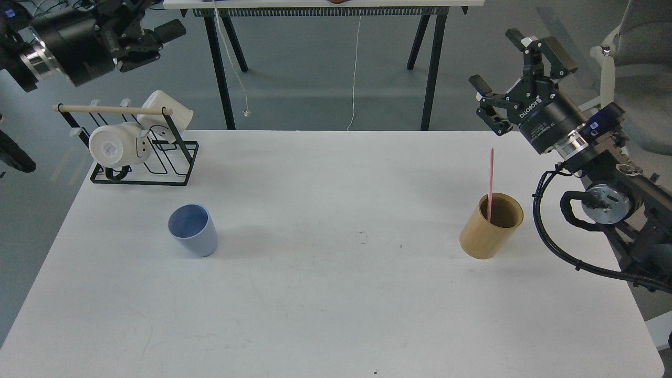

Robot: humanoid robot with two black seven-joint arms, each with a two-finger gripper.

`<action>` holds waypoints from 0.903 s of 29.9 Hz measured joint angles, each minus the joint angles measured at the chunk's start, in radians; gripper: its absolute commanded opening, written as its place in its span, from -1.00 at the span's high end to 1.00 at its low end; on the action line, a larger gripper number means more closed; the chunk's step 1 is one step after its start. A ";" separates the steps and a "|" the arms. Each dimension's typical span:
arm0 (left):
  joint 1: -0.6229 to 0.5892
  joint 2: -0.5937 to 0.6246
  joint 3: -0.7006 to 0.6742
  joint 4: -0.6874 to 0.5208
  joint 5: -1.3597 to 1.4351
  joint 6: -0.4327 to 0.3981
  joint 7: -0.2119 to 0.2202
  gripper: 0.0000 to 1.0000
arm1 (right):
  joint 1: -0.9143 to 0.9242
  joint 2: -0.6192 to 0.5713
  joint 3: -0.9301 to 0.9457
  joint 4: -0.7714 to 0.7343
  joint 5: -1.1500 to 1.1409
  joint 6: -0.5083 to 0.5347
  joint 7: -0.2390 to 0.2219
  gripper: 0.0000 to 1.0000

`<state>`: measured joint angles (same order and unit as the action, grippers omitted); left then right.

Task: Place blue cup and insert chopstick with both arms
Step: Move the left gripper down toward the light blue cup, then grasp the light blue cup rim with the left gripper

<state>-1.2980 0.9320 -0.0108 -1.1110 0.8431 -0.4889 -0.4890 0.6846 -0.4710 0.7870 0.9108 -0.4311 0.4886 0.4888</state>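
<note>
Right pincer (504,65), black, two-fingered, marked ROBOTIQ: fingers spread wide, holding nothing, raised off the desk's far right corner. Left pincer (157,39), black, at the upper left: raised above the rack, holding nothing; its fingers appear parted, though the dark, oblique view leaves the gap uncertain.

From the right pincer, the long thin pink chopstick (490,184) lies toward 6 o'clock, near, with no other object between. It stands in the wide tan bamboo cylinder holder (491,227), long axis close to vertical, upper end pointing up and leaning slightly toward 12 o'clock, lower end hidden inside the holder. The right arm is clearly the nearer one to it.

From the left pincer, the small pale-blue tapered cup (192,229) lies toward 6 o'clock, well apart, upright on the white desk (336,304) with its mouth open upward. Between them, at the desk's far left, stands a black wire rack (144,157) with a pale wooden dowel (113,110), carrying white mugs (118,144).

Cup and holder lie well apart along the 9-to-3 line; the chopstick would have to travel toward 9 o'clock.
</note>
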 measured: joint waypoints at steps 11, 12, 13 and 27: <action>-0.207 -0.066 0.577 0.030 0.481 0.000 0.000 -0.98 | -0.025 -0.021 0.005 0.000 0.000 0.000 0.000 -0.93; -0.202 -0.076 0.596 0.046 0.500 0.000 0.000 -0.97 | -0.025 -0.021 0.006 0.000 0.000 0.000 0.000 -0.93; -0.192 -0.087 0.616 0.065 0.514 0.000 0.000 -0.97 | -0.026 -0.022 0.006 0.000 0.000 0.000 0.000 -0.93; -0.005 -0.220 0.642 0.245 0.528 0.027 0.000 -0.97 | -0.035 -0.033 0.006 -0.002 0.000 0.000 0.000 -0.93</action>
<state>-1.3027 0.7118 0.6311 -0.8657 1.3707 -0.4618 -0.4887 0.6501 -0.5039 0.7930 0.9092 -0.4311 0.4887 0.4887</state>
